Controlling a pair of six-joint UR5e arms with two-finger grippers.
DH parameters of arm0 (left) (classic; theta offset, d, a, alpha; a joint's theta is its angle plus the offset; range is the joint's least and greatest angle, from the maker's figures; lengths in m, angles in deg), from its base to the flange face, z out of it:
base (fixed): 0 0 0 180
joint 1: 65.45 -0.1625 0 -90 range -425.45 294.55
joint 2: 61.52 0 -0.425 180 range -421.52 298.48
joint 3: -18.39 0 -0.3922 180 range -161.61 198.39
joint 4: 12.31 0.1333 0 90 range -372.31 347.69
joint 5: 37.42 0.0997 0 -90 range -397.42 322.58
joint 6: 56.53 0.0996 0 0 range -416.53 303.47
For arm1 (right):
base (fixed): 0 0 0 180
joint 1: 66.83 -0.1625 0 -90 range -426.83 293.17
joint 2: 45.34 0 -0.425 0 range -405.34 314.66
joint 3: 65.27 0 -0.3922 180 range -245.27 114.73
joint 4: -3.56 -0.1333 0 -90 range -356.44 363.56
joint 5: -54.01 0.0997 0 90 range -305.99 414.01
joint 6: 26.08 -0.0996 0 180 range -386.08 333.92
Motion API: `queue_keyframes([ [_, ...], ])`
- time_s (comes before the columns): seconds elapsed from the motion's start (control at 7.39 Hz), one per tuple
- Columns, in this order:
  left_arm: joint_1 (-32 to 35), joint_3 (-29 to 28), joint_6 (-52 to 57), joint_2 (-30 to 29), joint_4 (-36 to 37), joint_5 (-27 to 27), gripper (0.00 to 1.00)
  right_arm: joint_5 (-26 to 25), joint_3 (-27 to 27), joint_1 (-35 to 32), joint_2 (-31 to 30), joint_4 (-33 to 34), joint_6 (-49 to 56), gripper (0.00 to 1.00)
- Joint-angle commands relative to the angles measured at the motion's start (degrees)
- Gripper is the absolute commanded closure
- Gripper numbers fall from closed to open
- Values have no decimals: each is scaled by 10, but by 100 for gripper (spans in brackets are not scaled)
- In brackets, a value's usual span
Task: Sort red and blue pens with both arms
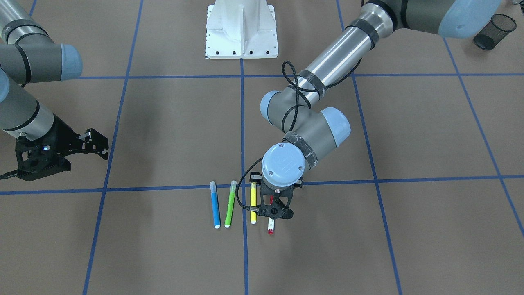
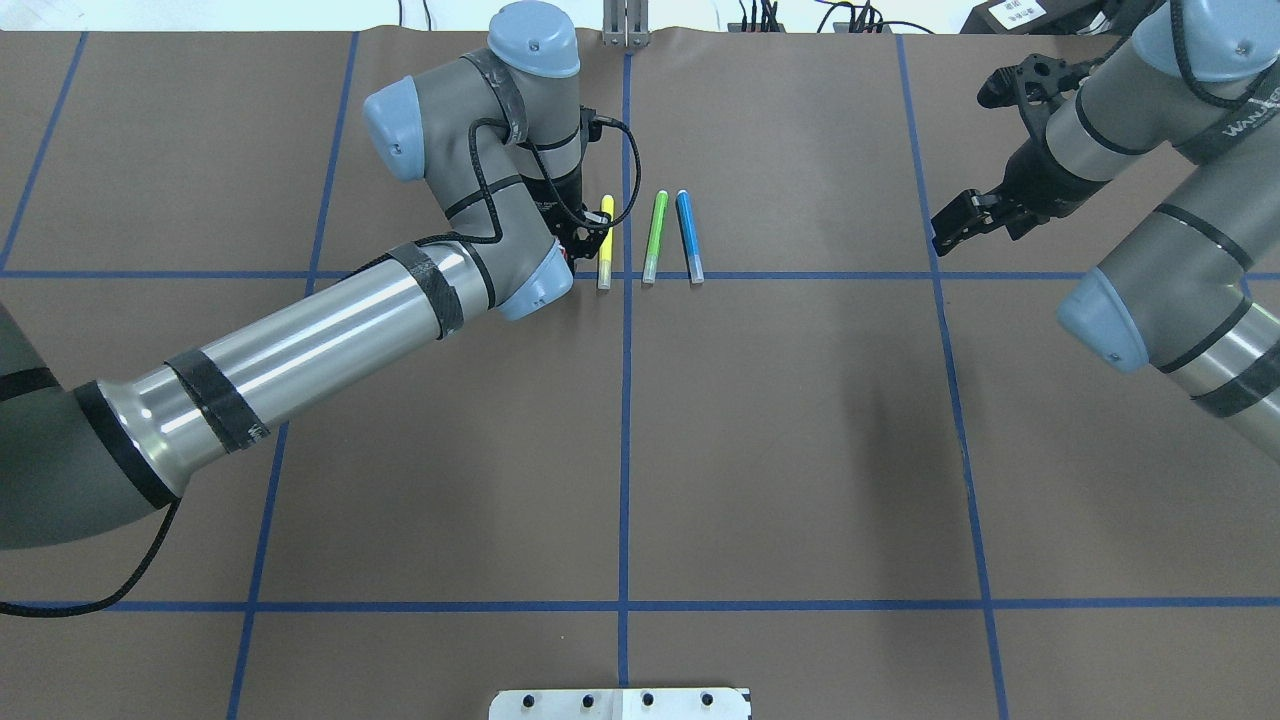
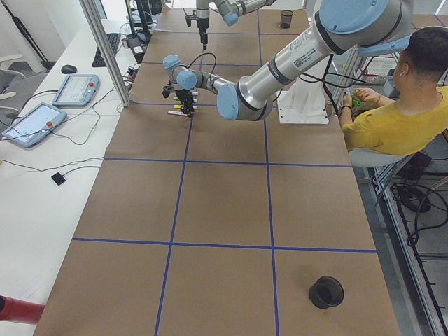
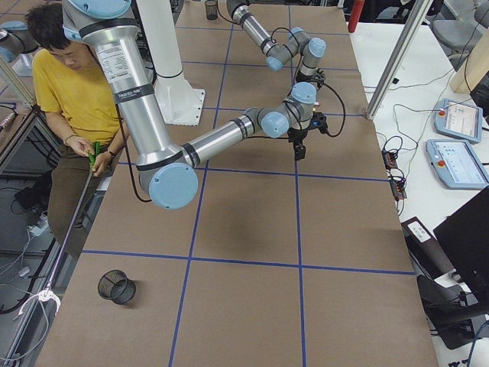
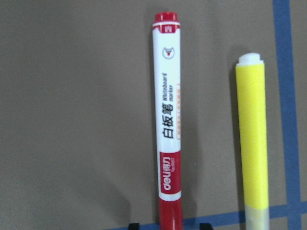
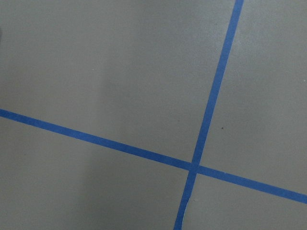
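The red pen point(image 5: 167, 120), a white barrel with red cap and tail, lies flat on the brown table, and its tail end point(image 1: 270, 226) pokes out from under my left gripper. My left gripper point(image 1: 276, 211) is low over it and open, its fingertips point(image 5: 135, 225) astride the red cap without touching it. The blue pen point(image 2: 688, 236) lies three pens further along the row, also seen as the blue pen point(image 1: 215, 204). Far off to the side, my right gripper point(image 2: 978, 152) hangs open and holds nothing. Its wrist view shows only bare table and blue tape lines.
A yellow marker point(image 1: 253, 203) lies right beside the red pen and a green marker point(image 1: 230, 203) comes after it. A black mesh cup point(image 1: 493, 31) stands at one table end and another mesh cup point(image 4: 114, 287) at the other. A seated person point(image 3: 392, 115) is beside the white robot base point(image 1: 241, 30).
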Motion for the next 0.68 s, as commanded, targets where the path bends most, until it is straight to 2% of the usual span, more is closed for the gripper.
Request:
queue_keyframes([
  [0.0,0,-3,1,0,-2,0,52,0,-2,0,0,0,0,1],
  [0.54,-2,-3,0,0,-4,0,56,0,-6,1,0,-2,0,1],
])
